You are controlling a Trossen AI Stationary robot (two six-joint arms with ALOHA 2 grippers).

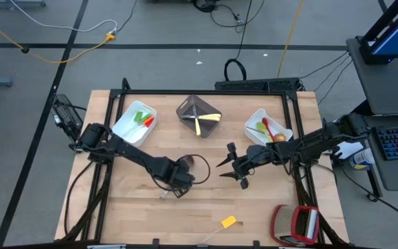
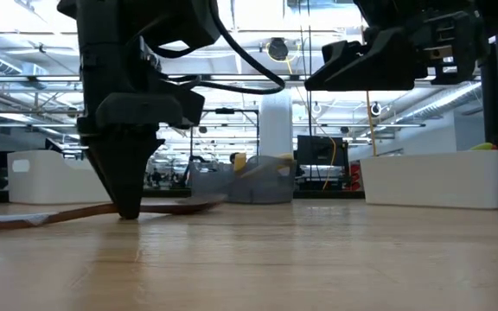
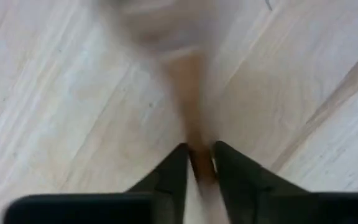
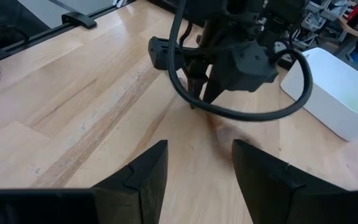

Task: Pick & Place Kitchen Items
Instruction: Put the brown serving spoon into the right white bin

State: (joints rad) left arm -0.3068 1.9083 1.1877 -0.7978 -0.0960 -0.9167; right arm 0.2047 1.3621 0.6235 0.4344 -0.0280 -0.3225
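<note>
My left gripper was down at the tabletop with its two fingers pinched on the handle of the brown wooden spoon. The handle ran straight between them, so I judged the grip centred enough to lift without the spoon swinging. In the low view the fingertips met the wooden table at the spoon's middle, and the spoon was moving, its right end tipped up off the wood.

My right gripper hung above the table just beside the left one, jaws apart and holding nothing, pointed toward the left arm's work, waiting its turn as I read it.

Farther out, the left white bin already held green and red utensils, the grey bin a pale-handled knife, and the right white bin red and green pieces. A small yellow piece lay alone near the table's front edge, well apart from both arms, beside the red-and-silver object.
</note>
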